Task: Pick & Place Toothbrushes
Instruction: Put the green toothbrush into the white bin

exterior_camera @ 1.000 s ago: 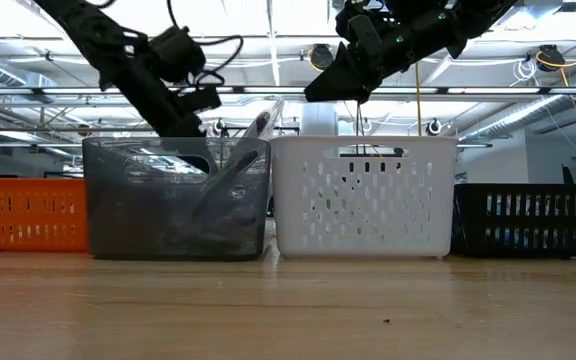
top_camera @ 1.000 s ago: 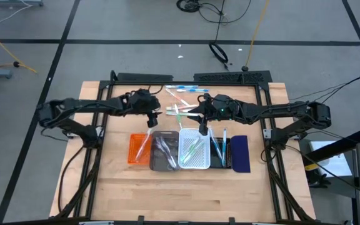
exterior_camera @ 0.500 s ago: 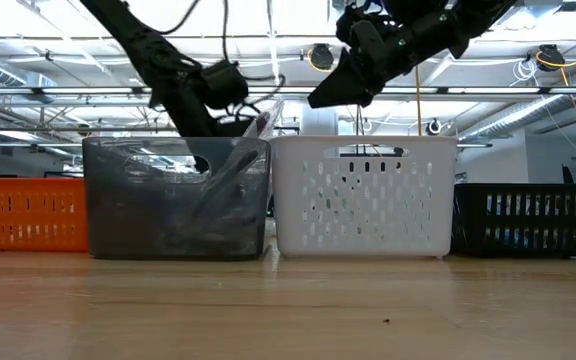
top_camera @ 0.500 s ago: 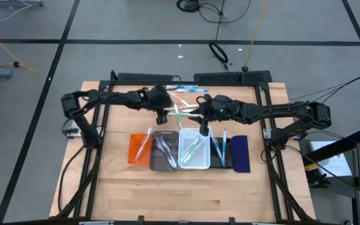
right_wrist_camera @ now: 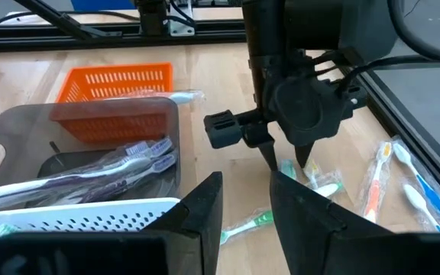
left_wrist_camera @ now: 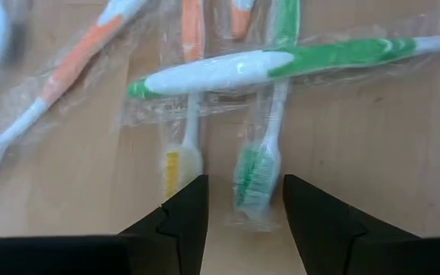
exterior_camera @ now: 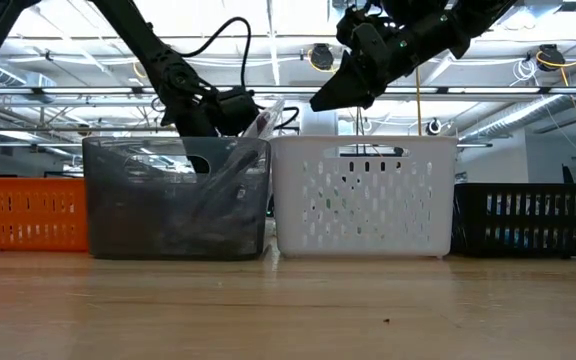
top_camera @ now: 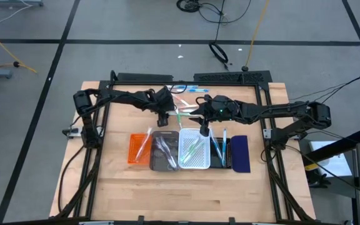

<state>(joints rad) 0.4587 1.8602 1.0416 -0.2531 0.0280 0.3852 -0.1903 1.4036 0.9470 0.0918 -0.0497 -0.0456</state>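
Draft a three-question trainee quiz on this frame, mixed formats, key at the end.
1. True or false: the left gripper has its fingers open over a wrapped green toothbrush lying on the table.
2. Which tray sits between the orange tray and the white tray? A navy, B grey, C black.
3. Fill in: the right gripper is held above the ___ tray.

Key: 1 true; 2 B, the grey tray; 3 white.
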